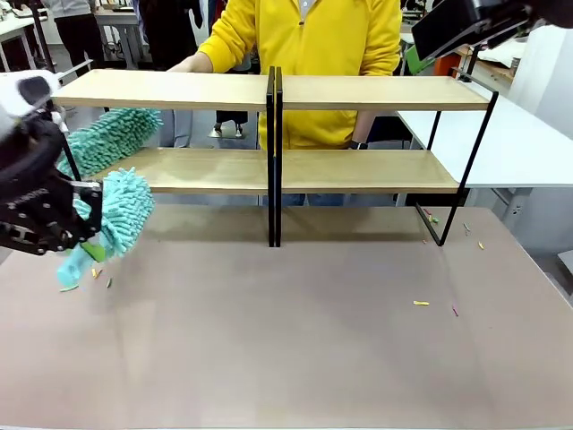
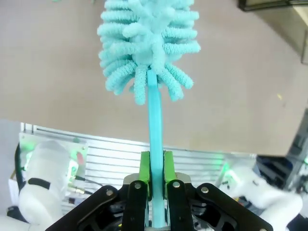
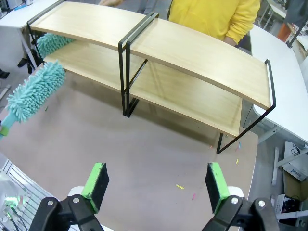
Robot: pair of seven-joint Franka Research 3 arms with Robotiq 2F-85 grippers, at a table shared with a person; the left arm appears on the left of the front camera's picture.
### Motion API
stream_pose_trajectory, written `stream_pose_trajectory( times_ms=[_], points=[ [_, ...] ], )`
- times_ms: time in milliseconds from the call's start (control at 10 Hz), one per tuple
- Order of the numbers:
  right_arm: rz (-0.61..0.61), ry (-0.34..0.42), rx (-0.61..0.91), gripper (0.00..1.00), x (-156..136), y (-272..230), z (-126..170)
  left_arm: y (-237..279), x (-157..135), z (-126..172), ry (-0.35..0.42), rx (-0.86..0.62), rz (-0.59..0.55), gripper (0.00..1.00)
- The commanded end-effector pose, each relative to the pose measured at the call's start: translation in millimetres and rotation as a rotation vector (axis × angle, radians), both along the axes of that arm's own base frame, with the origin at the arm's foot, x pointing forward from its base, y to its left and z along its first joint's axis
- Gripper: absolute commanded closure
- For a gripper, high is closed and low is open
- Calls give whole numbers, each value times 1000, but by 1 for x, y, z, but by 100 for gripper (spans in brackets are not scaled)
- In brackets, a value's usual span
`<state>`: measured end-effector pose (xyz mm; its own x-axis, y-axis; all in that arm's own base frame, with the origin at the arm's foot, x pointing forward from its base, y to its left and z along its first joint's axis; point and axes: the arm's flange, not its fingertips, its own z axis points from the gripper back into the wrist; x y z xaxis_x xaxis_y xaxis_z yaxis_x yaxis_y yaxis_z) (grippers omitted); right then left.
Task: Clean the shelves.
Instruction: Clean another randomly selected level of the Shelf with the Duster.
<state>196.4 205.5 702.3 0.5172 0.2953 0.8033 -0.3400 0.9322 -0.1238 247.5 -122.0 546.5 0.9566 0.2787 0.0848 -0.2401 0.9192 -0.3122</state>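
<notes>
While the shelves (image 1: 273,130) span most of the brown table (image 1: 295,349), two joined two-tier racks of light wooden boards on thin black frames meeting at a pair of black uprights near the middle, a person in a yellow top (image 1: 309,45) stands behind them at the far side, one hand (image 1: 192,63) resting at the back edge of the upper left board. A second turquoise fluffy shape (image 1: 112,134) lies at the left end of the lower board, partly hidden by the frame and the arm, and whether it is another duster cannot be made out. Just left of the racks, the left gripper (image 2: 155,178) is clamped tight on the flat turquoise handle of a chenille duster (image 2: 149,43), green pads pressed to either side; from the front a green fingertip shows beside the black wrist housing, and the duster's head hangs off the shelf's left end, above the tabletop. Seen from above, the right gripper (image 3: 156,185) hovers with its green pads spread wide and nothing between them; from the front only a dark corner of that arm shows at the upper right. Small coloured scraps (image 1: 421,303) lie scattered on the table, too tiny to identify.
</notes>
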Motion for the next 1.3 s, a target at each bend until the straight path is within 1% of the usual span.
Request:
stream_pose_trajectory(
  times_ms=[0, 100, 400, 500, 600, 700, 800, 900, 1000, 1200],
  points=[
    [2, 4, 6, 0, 0, -2, 0, 22, -21, -22, 57, -79, -163, 88],
    [2, 4, 6, 0, 0, -2, 0, 0, 0, 0, 0, 0, 0, 88],
    [2, 4, 6, 0, 0, -2, 0, 0, 0, 0, 0, 0, 0, 88],
    [2, 4, 6, 0, 0, -2, 0, 7, -3, -1, 11, 6, -29, 88],
    [2, 4, 6, 0, 0, -2, 0, 5, -7, 7, 88, -110, -243, 88],
    [2, 4, 6, 0, 0, -2, 0, 14, -12, 16, 184, -214, -446, 88],
    [2, 4, 6, 0, 0, -2, 0, 27, -18, 26, 253, -332, -628, 88],
    [2, 4, 6, 0, 0, -2, 0, 40, -18, 36, 268, -462, -762, 88],
    [2, 4, 6, 0, 0, -2, 0, 46, -15, 42, 218, -530, -798, 88],
    [2, 4, 6, 0, 0, -2, 0, 81, -11, 59, 47, -686, -809, 88]
  ],
)
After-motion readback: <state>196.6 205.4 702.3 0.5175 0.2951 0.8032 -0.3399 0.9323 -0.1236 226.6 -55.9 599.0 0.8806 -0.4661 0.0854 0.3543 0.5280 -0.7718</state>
